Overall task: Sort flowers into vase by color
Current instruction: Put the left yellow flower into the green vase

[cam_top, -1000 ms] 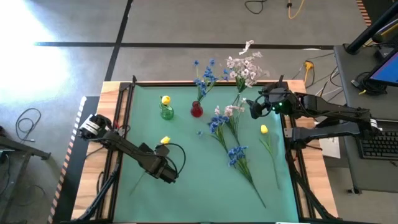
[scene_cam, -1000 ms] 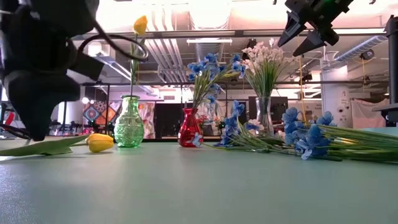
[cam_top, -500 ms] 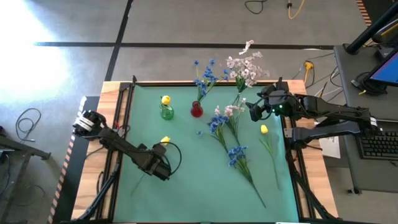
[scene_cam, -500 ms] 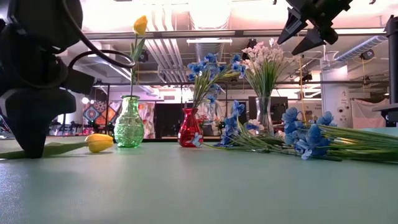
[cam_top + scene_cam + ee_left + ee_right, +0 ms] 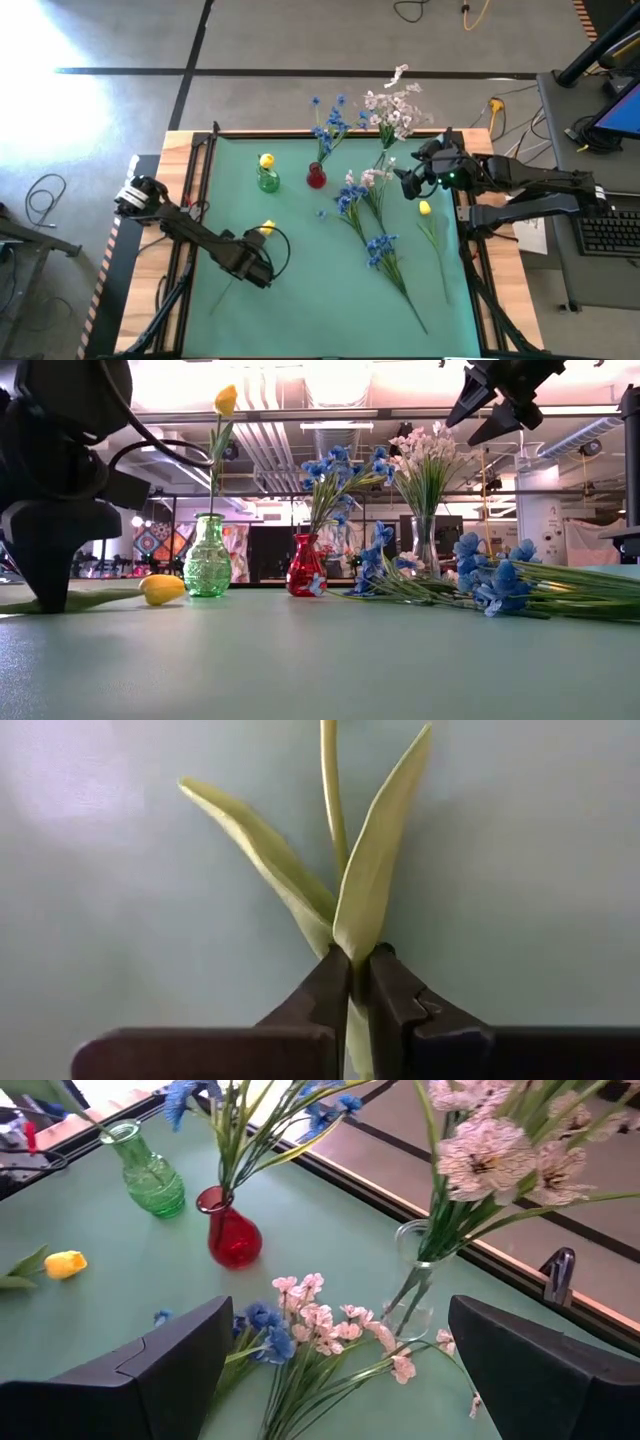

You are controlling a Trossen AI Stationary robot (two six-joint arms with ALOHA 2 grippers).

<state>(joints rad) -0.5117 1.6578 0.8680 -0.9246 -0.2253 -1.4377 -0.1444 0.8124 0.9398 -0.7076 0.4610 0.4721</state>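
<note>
Currently the left gripper (image 5: 358, 982) is clamping the thin green stem of a yellow tulip (image 5: 266, 227) lying near the mat's (image 5: 300, 300) left edge; the right gripper (image 5: 407, 180) is hovering with fingers apart near the right edge.

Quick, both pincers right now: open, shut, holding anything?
Left pincer: shut on the yellow tulip stem.
Right pincer: open, empty, above the loose flowers.

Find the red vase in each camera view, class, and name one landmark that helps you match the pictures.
High view: red vase at the mat's far middle.
Low view: centre, holding blue flowers.
Left wrist view: not in it.
Right wrist view: left of centre.
Shared landmark: the green vase beside it, seen wherever the red one shows.
</note>
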